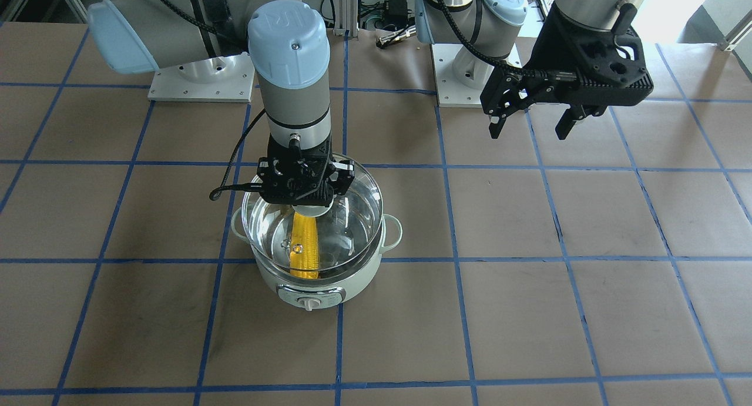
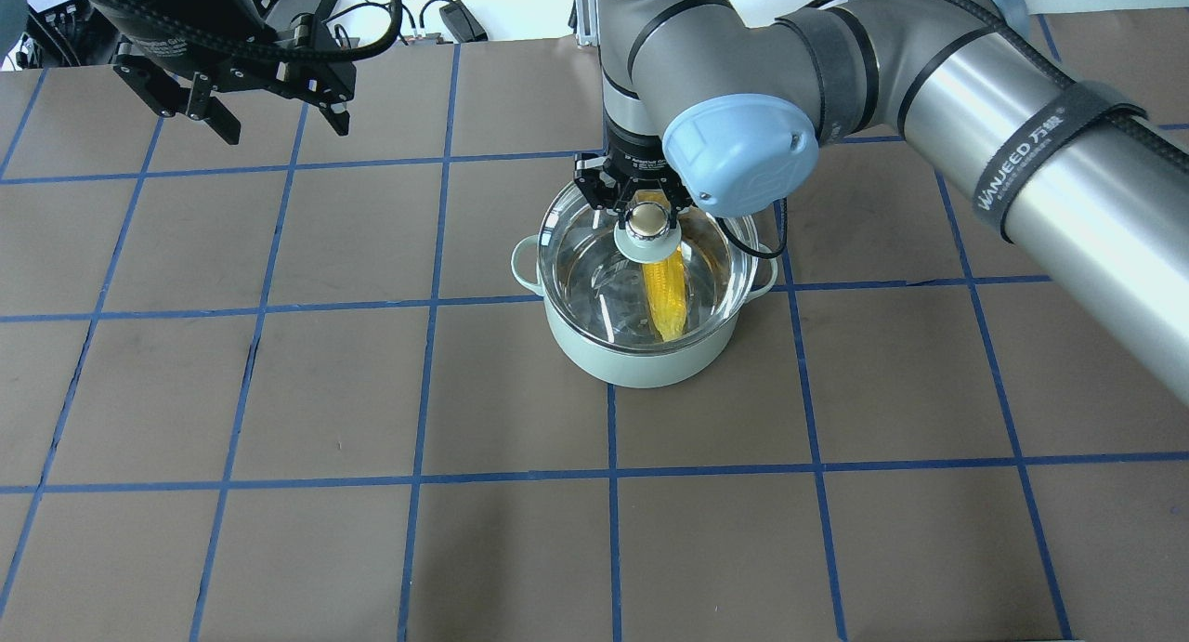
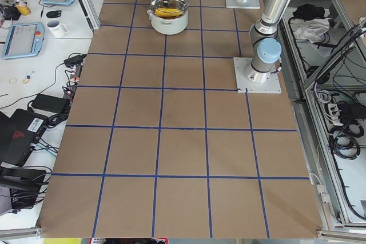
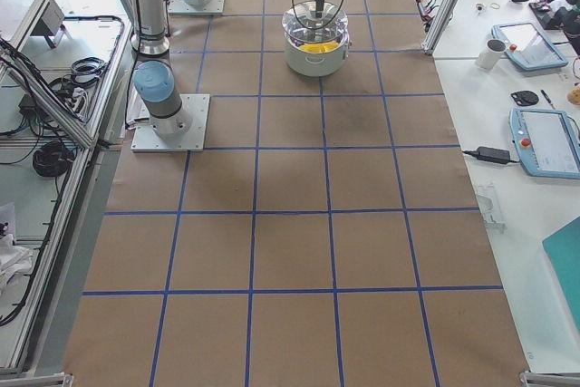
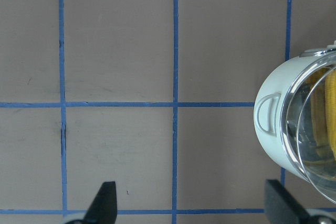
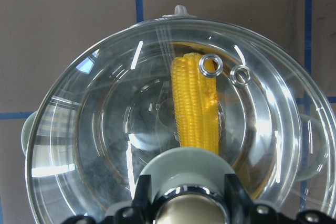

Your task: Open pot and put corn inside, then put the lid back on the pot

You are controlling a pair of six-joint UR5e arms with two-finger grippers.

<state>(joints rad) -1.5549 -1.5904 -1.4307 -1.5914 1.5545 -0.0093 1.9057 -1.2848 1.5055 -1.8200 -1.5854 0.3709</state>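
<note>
The mint-green pot (image 1: pixel 329 291) stands on the table with the yellow corn (image 1: pixel 305 244) lying inside it. My right gripper (image 1: pixel 305 188) is shut on the beige knob of the clear glass lid (image 1: pixel 352 218) and holds the lid over the pot's mouth, shifted a little toward my base. I cannot tell whether the lid rests on the rim. The right wrist view shows the corn (image 6: pixel 195 108) through the lid (image 6: pixel 94 129). My left gripper (image 1: pixel 531 121) is open and empty, raised above the table well away from the pot. The left wrist view shows the pot (image 5: pixel 270 129) at its right edge.
The brown table (image 2: pixel 279 391) has a grid of blue tape lines. Both arm base plates (image 1: pixel 200 83) stand at the robot's side of the table. Cables and a power brick (image 1: pixel 396 9) lie behind them.
</note>
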